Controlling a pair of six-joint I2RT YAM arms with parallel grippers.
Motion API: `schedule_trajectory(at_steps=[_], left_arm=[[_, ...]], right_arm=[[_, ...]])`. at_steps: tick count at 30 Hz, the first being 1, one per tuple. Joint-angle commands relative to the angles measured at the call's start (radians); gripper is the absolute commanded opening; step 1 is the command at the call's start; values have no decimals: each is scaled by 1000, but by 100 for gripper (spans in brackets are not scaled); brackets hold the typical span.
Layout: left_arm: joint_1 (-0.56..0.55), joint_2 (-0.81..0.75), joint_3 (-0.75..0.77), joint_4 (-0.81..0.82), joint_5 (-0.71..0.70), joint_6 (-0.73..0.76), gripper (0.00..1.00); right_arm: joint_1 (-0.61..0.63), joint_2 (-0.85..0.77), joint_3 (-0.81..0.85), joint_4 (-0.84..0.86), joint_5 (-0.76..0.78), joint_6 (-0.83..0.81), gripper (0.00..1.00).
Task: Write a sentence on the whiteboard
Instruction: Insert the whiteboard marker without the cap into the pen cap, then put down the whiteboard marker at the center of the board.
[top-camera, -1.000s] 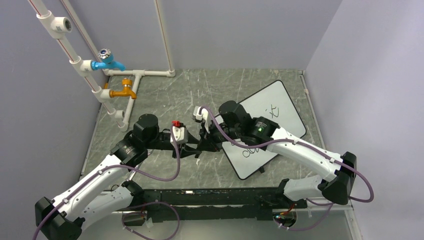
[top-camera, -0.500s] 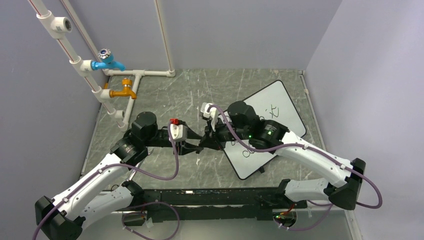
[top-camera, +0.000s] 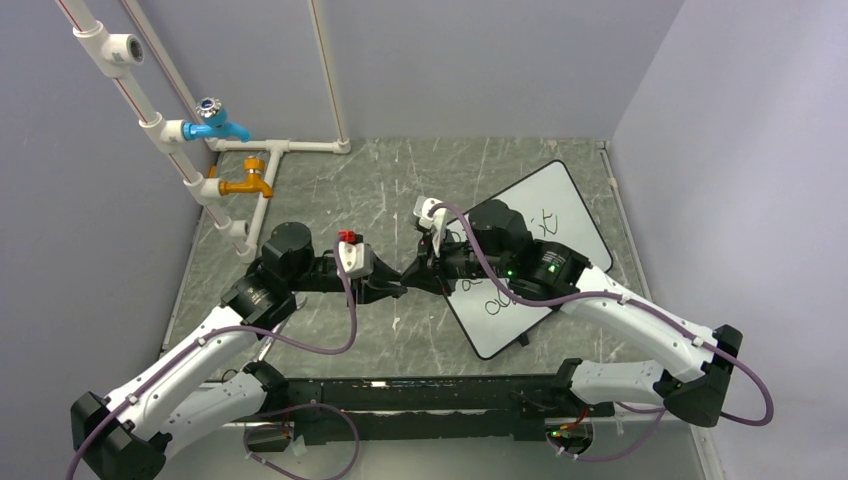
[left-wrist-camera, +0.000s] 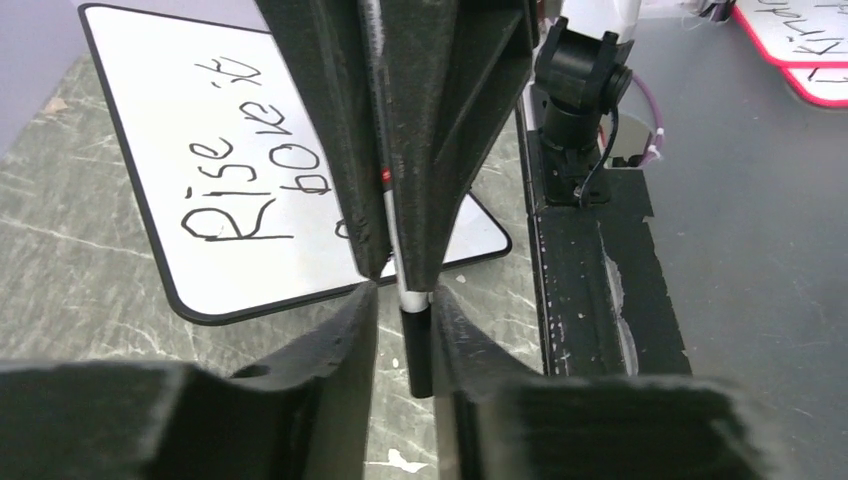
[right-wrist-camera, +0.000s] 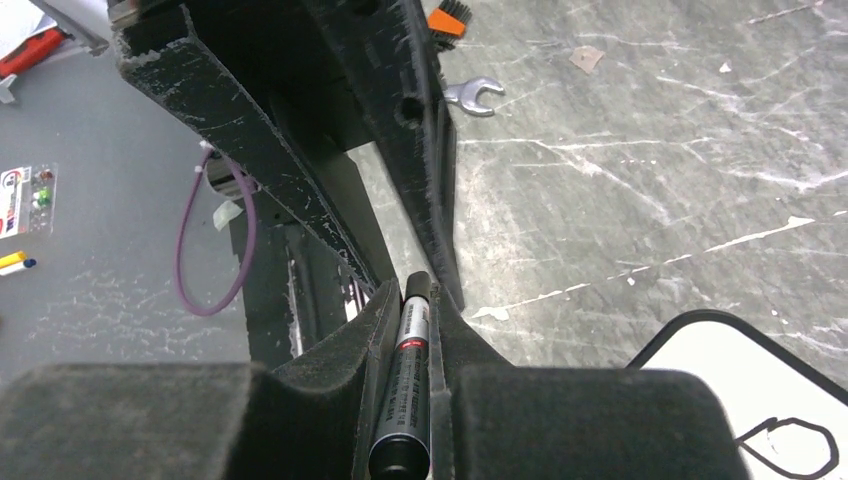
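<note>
The right claw (right-wrist-camera: 415, 300) is squeezed shut on a black and grey marker pen (right-wrist-camera: 410, 370) with a small red stripe. The pen lies flat between its two black fingers (right-wrist-camera: 300, 400). The left claw (left-wrist-camera: 402, 292) points straight at the right claw, and the two meet tip to tip above the grey stone-look table (top-camera: 330, 190). The black end of the marker pen pokes out between the left claw's fingers (left-wrist-camera: 345, 350). The left claw is partway open. One finger is right up against the pen, and a little gap shows on the other side. The big flat whiteboard (top-camera: 575, 205) with a thin black rim lies on the table on the right, turned at a slant. It is just beside the claws, and the right arm reaches over part of it. The sentence (left-wrist-camera: 235, 150) is on the whiteboard in thin black letters. The words "Rise", "above" and "it" can be read, and the claws hide the rest.
</note>
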Motion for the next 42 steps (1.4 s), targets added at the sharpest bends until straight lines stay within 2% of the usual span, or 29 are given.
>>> schedule_trajectory(at_steps=[1,7,10,11,13,14,19,20,21,23,30,35,42], left_arm=[[11,12,30,96,9,-35,21],[17,9,20,143,44,-75,1],[21,6,15,162,43,-99,0],[21,6,16,161,39,-101,0],[25,4,17,155,20,-103,0],[27,5,19,151,8,-103,0],[39,0,19,151,-37,-110,0],[42,-2,18,154,-43,-112,0],[45,-6,16,156,-51,-114,0],[50,-8,17,152,-83,-118,0],[58,-26,38,99,-224,-141,0],[57,-10,79,61,-356,-268,0],[57,40,144,-228,-624,-486,0]], right_arm=[[8,13,32,79,-59,38,0],[8,42,25,103,-68,55,0],[8,40,18,127,-44,78,0],[8,36,16,131,-30,87,6],[8,23,18,131,19,102,27],[7,16,21,127,50,109,34],[8,-35,36,98,239,156,61],[7,-48,38,92,270,164,70],[8,-61,41,84,298,172,87],[7,-84,45,66,358,187,99],[8,-158,30,-2,561,237,100],[8,-221,2,-35,638,251,100],[8,-288,-47,-79,705,274,100]])
